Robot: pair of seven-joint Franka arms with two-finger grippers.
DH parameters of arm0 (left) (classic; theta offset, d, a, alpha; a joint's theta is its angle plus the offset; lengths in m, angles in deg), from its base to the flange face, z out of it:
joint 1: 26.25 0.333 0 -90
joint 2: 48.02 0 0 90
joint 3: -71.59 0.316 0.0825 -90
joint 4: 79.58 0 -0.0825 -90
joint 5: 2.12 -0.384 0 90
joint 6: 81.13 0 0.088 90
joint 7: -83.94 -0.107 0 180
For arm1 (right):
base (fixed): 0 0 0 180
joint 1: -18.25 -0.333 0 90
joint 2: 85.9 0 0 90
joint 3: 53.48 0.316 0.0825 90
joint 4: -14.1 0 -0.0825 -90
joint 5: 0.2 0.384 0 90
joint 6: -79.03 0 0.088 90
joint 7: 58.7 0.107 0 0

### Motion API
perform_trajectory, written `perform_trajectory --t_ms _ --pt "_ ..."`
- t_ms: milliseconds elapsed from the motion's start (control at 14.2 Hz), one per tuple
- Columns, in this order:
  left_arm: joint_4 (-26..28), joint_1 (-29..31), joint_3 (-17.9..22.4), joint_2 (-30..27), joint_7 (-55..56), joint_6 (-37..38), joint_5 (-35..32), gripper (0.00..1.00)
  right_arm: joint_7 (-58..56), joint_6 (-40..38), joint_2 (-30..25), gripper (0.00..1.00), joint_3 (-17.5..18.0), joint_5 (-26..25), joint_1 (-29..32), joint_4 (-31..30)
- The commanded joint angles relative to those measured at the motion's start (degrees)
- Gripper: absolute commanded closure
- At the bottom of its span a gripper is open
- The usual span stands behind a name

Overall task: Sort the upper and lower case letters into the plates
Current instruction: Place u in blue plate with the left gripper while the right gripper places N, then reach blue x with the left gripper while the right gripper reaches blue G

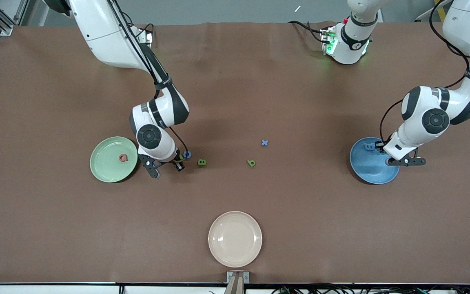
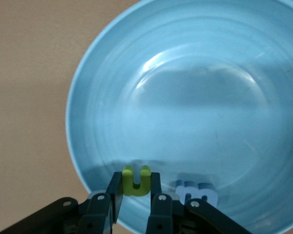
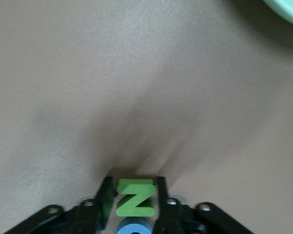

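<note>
My right gripper (image 1: 180, 162) (image 3: 134, 195) is down at the table beside the mint green plate (image 1: 108, 167) (image 3: 288, 9), closing on the green N (image 3: 135, 197). The blue O (image 1: 187, 154) (image 3: 134, 228) lies right against it. A pink Q (image 1: 124, 158) rests in the mint plate. On the table near the middle lie a green B (image 1: 202, 162), a green b (image 1: 251, 163) and a blue x (image 1: 264, 143). My left gripper (image 1: 380, 145) (image 2: 136, 187) hangs over the sky blue plate (image 1: 371, 167) (image 2: 195, 97), shut on the green n (image 2: 136, 180). A blue m (image 1: 369, 146) (image 2: 198, 190) lies in that plate.
A cream-white plate (image 1: 235, 239) sits near the table's front edge, nearer to the front camera than the letters. The brown table (image 1: 300, 102) stretches between the two coloured plates.
</note>
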State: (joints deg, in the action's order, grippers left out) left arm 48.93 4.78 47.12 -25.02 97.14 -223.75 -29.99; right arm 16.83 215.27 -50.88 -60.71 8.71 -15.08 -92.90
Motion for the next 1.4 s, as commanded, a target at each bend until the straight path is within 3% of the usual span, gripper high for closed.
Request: perform_trajectory --t_ms 0,140,351,632,773,1124,1335 --pt "-0.01 0.44 -0.49 0.55 0.33 -1.08 -0.96 0.94 1.03 -0.01 -0.04 0.97 -0.24 -0.47 -0.51 -0.67" --pt "-0.01 0.53 -0.49 0.55 0.33 -1.08 -0.96 0.94 0.68 -0.8 -0.22 1.0 -0.24 -0.47 0.1 -0.49" --pt "-0.1 0.53 -0.49 0.56 0.15 -1.08 -0.96 0.77 -3.25 -6.31 -3.1 1.0 -0.5 -0.73 2.46 0.21" --pt "-0.72 0.53 -0.93 -0.06 -0.11 -0.99 -0.96 0.27 -17.83 -14.76 -9.35 1.0 -0.42 -0.73 10.02 -0.58" --pt "-1.42 0.53 -3.2 -1.28 0.06 -0.38 -0.87 0.01 -25.91 -16.44 -11.11 1.0 -0.5 -0.82 14.06 -2.06" --pt "-4.75 0.53 -13.82 -4.1 0.94 10.67 -0.26 0.0 -42.55 -9.61 -15.6 0.99 -0.59 -2.14 22.34 -13.03" --pt "-5.9 0.27 -21.03 -3.41 14.43 13.33 -0.17 0.0 -44.06 -2.32 -15.51 0.99 -0.51 -2.14 22.78 -18.84"
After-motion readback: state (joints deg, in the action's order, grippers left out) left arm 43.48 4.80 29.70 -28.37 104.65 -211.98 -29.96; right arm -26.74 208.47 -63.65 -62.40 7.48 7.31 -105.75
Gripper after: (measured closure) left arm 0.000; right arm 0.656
